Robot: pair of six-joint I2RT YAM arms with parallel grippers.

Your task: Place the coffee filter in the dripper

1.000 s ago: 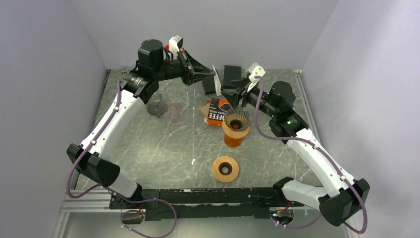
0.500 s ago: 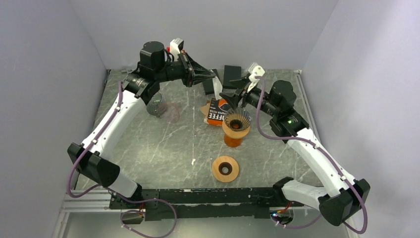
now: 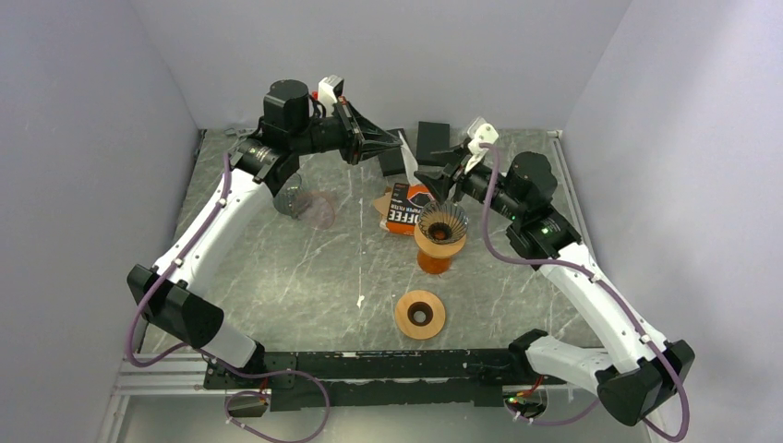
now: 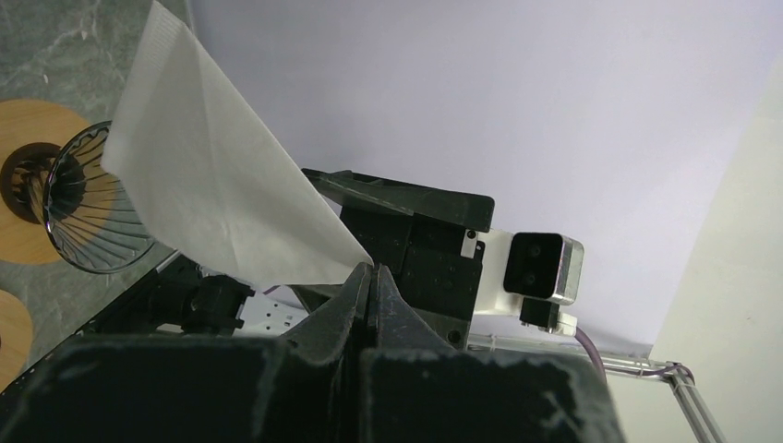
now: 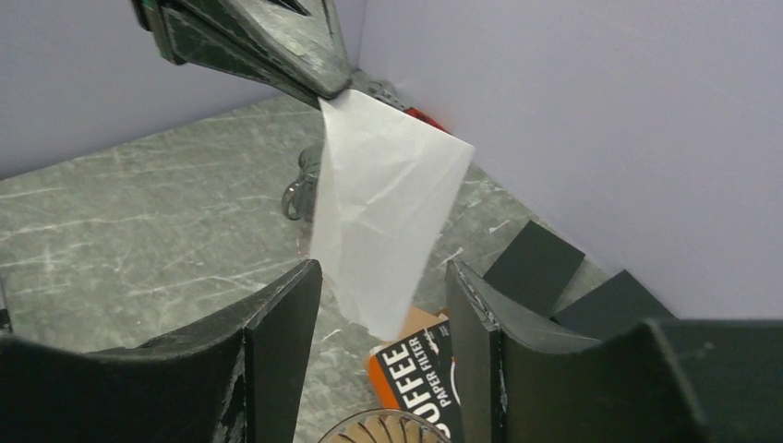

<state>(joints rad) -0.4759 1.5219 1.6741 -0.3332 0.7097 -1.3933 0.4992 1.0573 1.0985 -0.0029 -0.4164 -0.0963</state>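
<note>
Left gripper (image 3: 399, 145) held almost still, left fingers pressed together, pinching one corner of white coffee filter (image 5: 383, 221), filter hanging in air, right fingers spread near its free end, dripper (image 3: 439, 224) just below, without filter.

We log the dripper (image 3: 440, 222) right of the table's (image 3: 277, 268) centre, a box (image 3: 403, 209) just behind and left of it, and a ring (image 3: 420, 314) before it, apart. A glass (image 3: 293, 196) sits well left, and two blocks (image 3: 431, 140) lie by the back wall. Above the box, the filter (image 5: 383, 208) hangs from the left gripper (image 3: 399, 145), its lower end just beyond the right gripper's (image 5: 380, 269) fingertips.
</note>
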